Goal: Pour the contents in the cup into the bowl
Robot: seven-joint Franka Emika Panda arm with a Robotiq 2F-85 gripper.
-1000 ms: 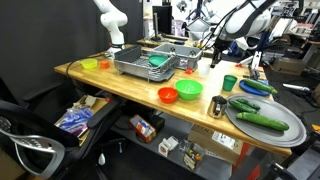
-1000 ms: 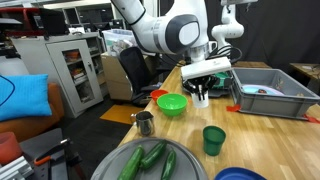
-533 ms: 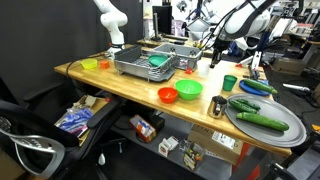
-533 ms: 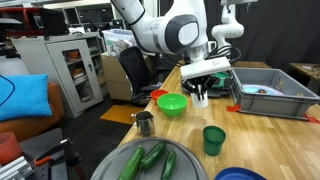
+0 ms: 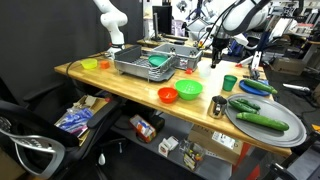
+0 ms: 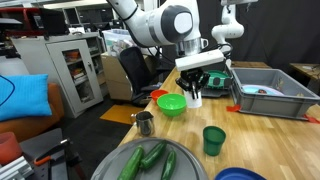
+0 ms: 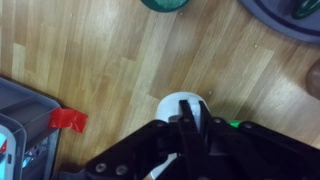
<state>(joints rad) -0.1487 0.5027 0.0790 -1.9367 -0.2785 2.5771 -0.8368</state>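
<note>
The gripper [image 6: 197,88] has been raised slightly. The white cup [image 7: 183,104] is clamped in narrowly shut jaws, just beside the green bowl [image 6: 172,104], over the surface [image 6: 255,125]. Pouring seems imminent.

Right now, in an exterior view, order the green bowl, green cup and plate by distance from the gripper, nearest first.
From the gripper, shut on the white cup, in an exterior view:
1. Green bowl, right beside it.
2. Green cup, farther along the table toward the camera.
3. Plate, at the picture's bottom edge.
</note>
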